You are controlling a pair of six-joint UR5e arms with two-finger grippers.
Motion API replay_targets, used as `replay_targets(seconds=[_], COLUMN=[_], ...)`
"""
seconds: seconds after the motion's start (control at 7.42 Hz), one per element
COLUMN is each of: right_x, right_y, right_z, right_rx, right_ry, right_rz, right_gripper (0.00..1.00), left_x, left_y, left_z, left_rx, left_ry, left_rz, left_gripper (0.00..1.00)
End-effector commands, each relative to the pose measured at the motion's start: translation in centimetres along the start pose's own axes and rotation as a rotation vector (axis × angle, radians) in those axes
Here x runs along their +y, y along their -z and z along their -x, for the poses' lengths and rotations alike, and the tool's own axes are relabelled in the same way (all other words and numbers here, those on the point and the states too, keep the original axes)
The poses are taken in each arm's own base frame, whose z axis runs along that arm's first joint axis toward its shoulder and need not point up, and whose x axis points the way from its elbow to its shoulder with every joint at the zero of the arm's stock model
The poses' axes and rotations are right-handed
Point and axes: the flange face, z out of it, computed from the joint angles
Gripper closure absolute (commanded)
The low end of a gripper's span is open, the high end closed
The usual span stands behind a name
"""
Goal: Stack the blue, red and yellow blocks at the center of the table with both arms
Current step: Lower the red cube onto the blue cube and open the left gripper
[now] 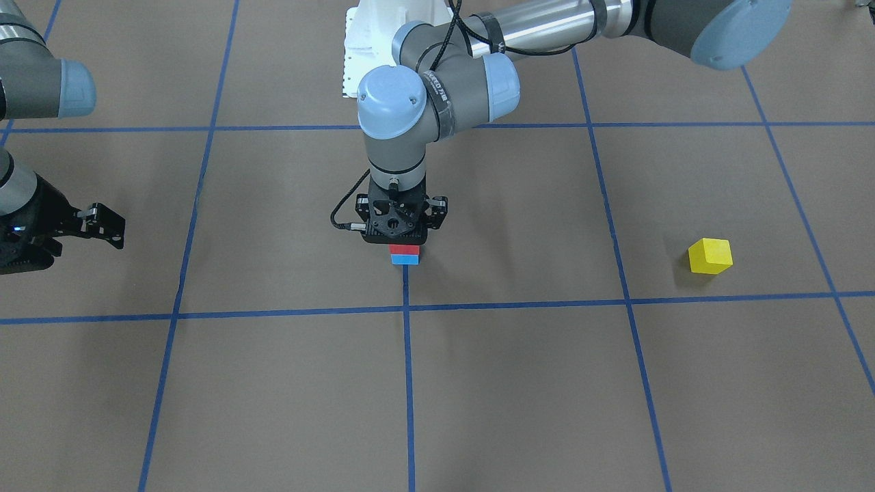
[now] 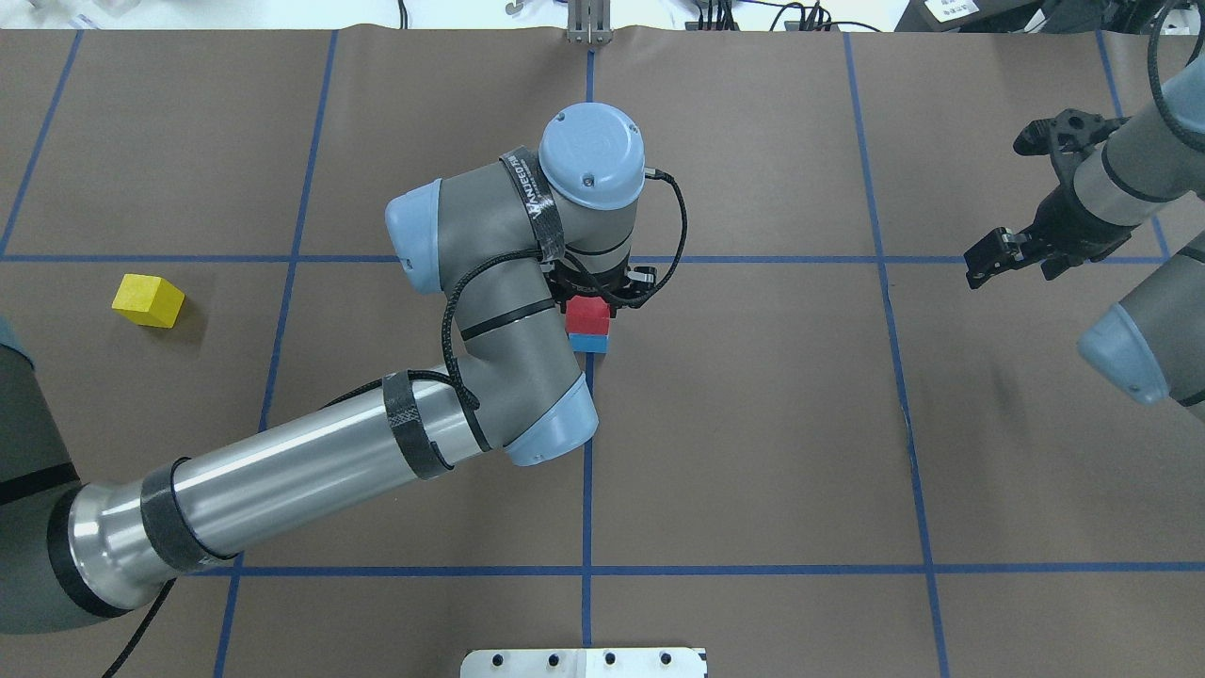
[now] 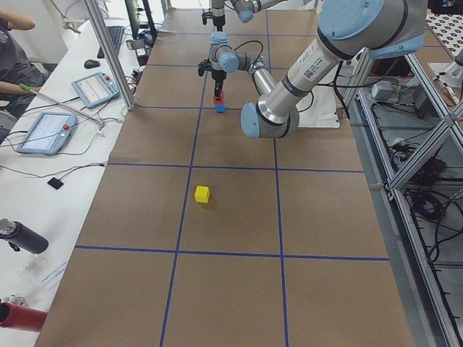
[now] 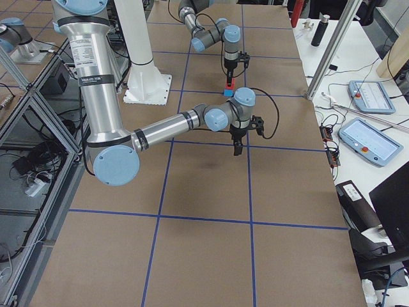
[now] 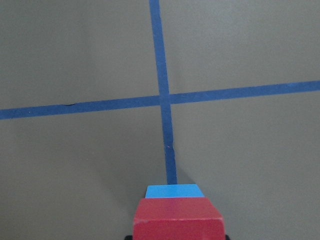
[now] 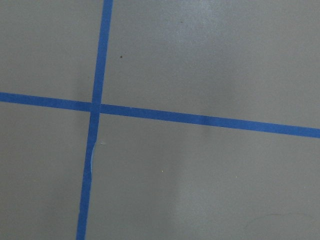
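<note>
Tabletop (image 1: pixel 273 383): red block (image 1: pixel 405 249) atop blue block (image 1: pixel 405 260)

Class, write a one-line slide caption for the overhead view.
Left gripper over a red block stacked on a blue block at centre; yellow block apart at left, open right gripper at right.

table: brown covering (image 2: pixel 753 424), gridded with blue tape lines (image 2: pixel 586 471) | side bench: white (image 3: pixel 43 188), alongside the table, carrying two tablets (image 3: pixel 45 131), keyboard (image 3: pixel 116 36), mouse (image 3: pixel 90 63), dark bottle (image 3: pixel 22 236) | frame: slanted aluminium post (image 3: pixel 108 54) at the bench edge | floor: grey (image 3: pixel 427 238), loose cables under metal racking | light: even, shadows soft
</note>
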Motion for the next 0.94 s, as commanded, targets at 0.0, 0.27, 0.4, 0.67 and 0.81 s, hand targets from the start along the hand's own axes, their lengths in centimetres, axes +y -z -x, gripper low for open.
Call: replay_targets(seconds=[0.0,0.27,0.4,0.67,0.81], right_x=[-0.1,-0.1,-0.1,-0.1,-0.1], right_y=[-0.1,-0.1,-0.1,-0.1,-0.1], right_z=[0.0,0.1,0.1,0.0,0.0], right_rx=[-0.003,-0.005,-0.004,-0.002,-0.001], right_ry=[-0.001,0.000,-0.001,-0.001,-0.001], right_rz=[0.003,0.003,0.004,0.003,0.002], right_gripper=[0.00,0.00,0.00,0.00,0.00], left_x=[0.0,0.0,0.1,1.2,1.3], left_y=[0.0,0.0,0.6,5.7,7.7], left_z=[0.0,0.0,-0.1,1.9,6.2], left_rx=[0.000,0.000,0.004,0.031,0.010], left_ry=[-0.001,0.001,0.002,0.002,-0.020], left_rz=[-0.002,-0.002,-0.005,-0.027,-0.036], left_gripper=[0.00,0.00,0.00,0.00,0.00])
